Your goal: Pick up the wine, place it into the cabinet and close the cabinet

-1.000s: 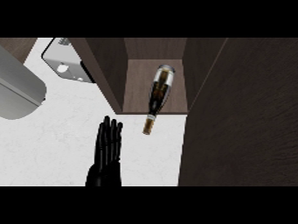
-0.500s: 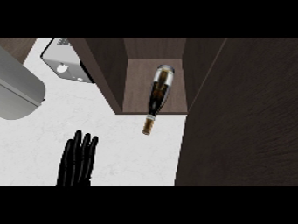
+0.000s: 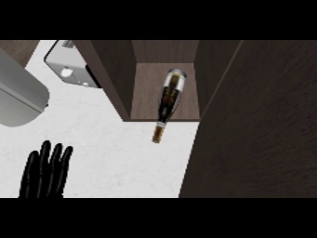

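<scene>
The wine bottle lies on its side on the cabinet's floor, base toward the back, its gold-capped neck sticking out past the front edge over the white counter. My left hand shows at the lower left with straight fingers pointing up, holding nothing, well apart from the bottle. The cabinet stands open. My right hand does not show.
A broad dark wooden panel, seemingly the open cabinet door, fills the right side. A large grey rounded body sits at the upper left. A pale metal fixture lies beside the cabinet's left wall.
My left hand has drawn back down and to the left, away from the bottle. The bottle stays where it lay in the cabinet.
</scene>
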Robot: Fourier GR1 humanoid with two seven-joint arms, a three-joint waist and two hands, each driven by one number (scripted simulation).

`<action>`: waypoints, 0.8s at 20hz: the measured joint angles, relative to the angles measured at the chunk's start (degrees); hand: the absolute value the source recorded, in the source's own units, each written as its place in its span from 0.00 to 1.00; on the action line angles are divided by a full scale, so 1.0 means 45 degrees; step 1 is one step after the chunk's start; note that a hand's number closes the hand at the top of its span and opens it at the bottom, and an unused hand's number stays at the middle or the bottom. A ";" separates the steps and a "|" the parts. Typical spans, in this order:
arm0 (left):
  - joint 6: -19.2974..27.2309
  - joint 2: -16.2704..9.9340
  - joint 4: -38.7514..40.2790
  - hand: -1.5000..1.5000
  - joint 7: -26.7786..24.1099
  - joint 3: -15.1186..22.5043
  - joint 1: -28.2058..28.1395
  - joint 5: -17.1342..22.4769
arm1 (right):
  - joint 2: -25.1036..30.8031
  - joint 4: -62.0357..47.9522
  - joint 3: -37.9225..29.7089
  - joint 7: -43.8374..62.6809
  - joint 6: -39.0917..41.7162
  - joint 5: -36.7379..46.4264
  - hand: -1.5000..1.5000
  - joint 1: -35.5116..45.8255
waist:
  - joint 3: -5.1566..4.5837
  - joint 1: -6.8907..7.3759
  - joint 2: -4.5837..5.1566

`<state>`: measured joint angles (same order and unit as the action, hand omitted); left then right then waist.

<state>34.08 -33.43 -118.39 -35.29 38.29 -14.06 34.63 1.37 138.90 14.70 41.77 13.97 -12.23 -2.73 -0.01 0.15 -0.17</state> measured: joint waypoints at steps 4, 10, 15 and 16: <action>-0.0491 -0.0524 -0.0489 0.00 -0.0128 -0.0969 -0.0610 0.0532 | -0.0229 0.0004 0.1235 0.0290 0.0096 -0.0081 1.00 -0.0373 | 0.0001 0.0008 -0.0021; -0.1571 -0.1247 -0.0842 0.00 -0.0279 -0.2599 -0.1543 0.1542 | -0.0222 0.0095 0.3565 0.0325 0.0532 0.0009 1.00 -0.0633 | -0.0010 0.0006 -0.0063; -0.2524 -0.1850 -0.0892 0.00 -0.0250 -0.3914 -0.2313 0.2252 | -0.0306 0.0075 0.5267 0.0308 -0.0536 0.0528 1.00 -0.0573 | -0.0017 -0.0013 -0.0084; -0.2768 -0.2057 -0.0979 0.00 -0.0155 -0.4325 -0.2446 0.2504 | -0.0305 0.0081 0.5482 0.0405 -0.0751 0.0704 1.00 -0.0435 | -0.0019 0.0004 -0.0082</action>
<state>21.62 -42.68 -122.79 -35.99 18.83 -25.06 45.90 -0.01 139.27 39.37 43.59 10.59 -9.06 -4.69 -0.09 0.17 -0.54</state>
